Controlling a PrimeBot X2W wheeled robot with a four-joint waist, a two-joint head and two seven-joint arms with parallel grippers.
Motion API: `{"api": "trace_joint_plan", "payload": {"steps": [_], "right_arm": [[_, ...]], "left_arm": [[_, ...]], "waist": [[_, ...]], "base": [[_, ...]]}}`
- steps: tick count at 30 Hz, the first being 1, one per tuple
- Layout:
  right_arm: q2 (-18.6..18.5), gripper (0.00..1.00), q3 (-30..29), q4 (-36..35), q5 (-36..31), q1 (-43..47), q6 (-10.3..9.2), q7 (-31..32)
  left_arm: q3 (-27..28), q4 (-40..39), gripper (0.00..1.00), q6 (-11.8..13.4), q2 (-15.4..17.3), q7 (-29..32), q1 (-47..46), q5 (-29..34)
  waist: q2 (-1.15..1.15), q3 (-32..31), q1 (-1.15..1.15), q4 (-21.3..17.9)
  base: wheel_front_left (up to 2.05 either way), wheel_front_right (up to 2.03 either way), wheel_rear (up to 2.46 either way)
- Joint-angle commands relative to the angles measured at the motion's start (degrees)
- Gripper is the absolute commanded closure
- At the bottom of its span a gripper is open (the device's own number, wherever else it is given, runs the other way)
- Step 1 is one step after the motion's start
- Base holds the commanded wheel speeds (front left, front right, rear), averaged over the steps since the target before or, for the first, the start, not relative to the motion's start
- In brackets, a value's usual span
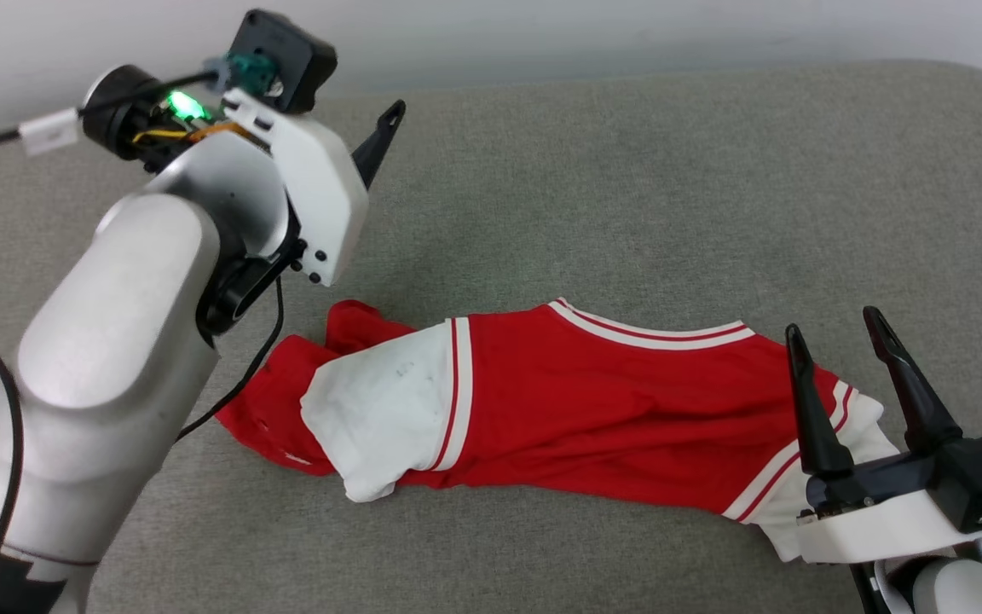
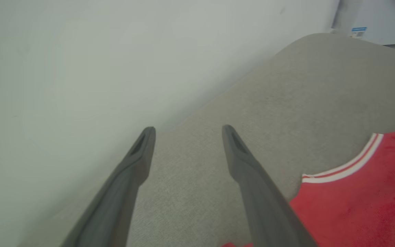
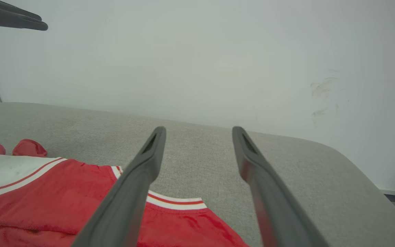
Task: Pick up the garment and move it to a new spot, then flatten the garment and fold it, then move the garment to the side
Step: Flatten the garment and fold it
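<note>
We hold nothing: left gripper (image 2: 188,129) and right gripper (image 1: 832,322) both spread; T-shirt (image 1: 593,401) lies rumpled, flattening and folding seemingly ahead.

- We've got the garment (image 1: 576,401) here: a bright red T-shirt with white short sleeves and red-and-white striped trim.
- It lies rumpled, stretched out lengthwise.
- One white sleeve sits right by our right gripper (image 1: 832,322), under its fingers.
- The other sleeve is folded over bunched red fabric, apart from our left gripper (image 2: 188,128).
</note>
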Motion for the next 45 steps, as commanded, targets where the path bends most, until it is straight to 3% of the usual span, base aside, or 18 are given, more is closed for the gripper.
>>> {"api": "trace_joint_plan", "payload": {"steps": [1, 7, 14, 20, 28, 29, 30, 32, 38, 45], "right_arm": [[0.39, 0.00, 0.48, -0.53, -0.45, -1.42, -0.06, -0.10], [0.99, 0.00, 1.74, -0.89, -1.26, -3.56, -0.06, -0.12], [1.56, 0.00, 2.62, -1.12, -2.22, -5.58, -0.06, -0.11], [1.91, 0.00, 4.23, -0.71, -2.43, -8.02, -0.06, -0.12], [2.48, 0.00, 4.92, 0.07, -2.29, -10.04, -0.06, -0.12], [2.51, 0.00, 4.92, 0.23, -2.29, -10.06, -0.06, -0.13], [2.55, 0.00, 4.89, 0.37, -2.29, -10.12, -0.06, -0.12], [2.59, 0.00, 4.45, 0.48, -2.38, -10.28, -0.06, -0.12], [2.64, 0.00, 3.51, 0.93, -2.68, -8.13, -0.06, -0.12], [2.67, 0.00, 3.71, 0.98, -2.16, -5.99, -0.06, -0.12]], "left_arm": [[-3.58, -0.03, 0.00, 0.01, 1.38, 3.99, -3.23, -3.85], [-17.14, -1.22, 0.00, 0.00, 5.08, 20.09, -12.54, -17.17], [-31.28, -3.87, 0.00, -0.01, 7.46, 33.48, -19.55, -26.60], [-39.87, -4.30, 0.00, -0.01, 8.84, 35.98, -22.28, -29.42], [-42.27, -4.94, 0.00, -0.02, 10.03, 40.77, -17.54, -27.11], [-42.49, -5.38, 0.14, -0.05, 10.36, 41.42, -16.64, -27.08], [-42.59, -5.91, 1.00, -0.07, 10.49, 41.45, -16.25, -26.94], [-42.59, -6.42, 1.00, -0.07, 10.60, 40.89, -15.94, -26.35], [-41.81, -6.95, 1.00, 0.05, 10.77, 31.13, -21.21, -25.02], [-41.82, -7.70, 1.00, 0.05, 14.25, 26.76, -27.18, -23.29]], "waist": [[0.00, 2.21, 0.00, -1.48], [0.00, 5.57, 0.00, -3.32], [0.00, 9.67, 0.00, -4.89], [0.00, 13.15, 0.00, -6.45], [0.00, 15.66, 0.00, -7.51], [0.00, 15.72, 0.00, -7.55], [0.00, 15.71, 0.00, -7.55], [0.00, 15.37, 0.00, -7.17], [0.00, 10.91, 0.00, -4.46], [0.00, 7.98, 0.00, -3.80]], "base": [[0.00, 0.00, 0.00], [0.00, 0.00, 0.00], [0.00, 0.00, 0.00], [0.00, 0.00, 0.00], [0.00, 0.00, 0.00], [0.00, 0.00, 0.00], [0.00, 0.00, 0.00], [0.00, 0.00, 0.00], [0.00, 0.00, 0.00], [0.00, 0.00, 0.00]]}}
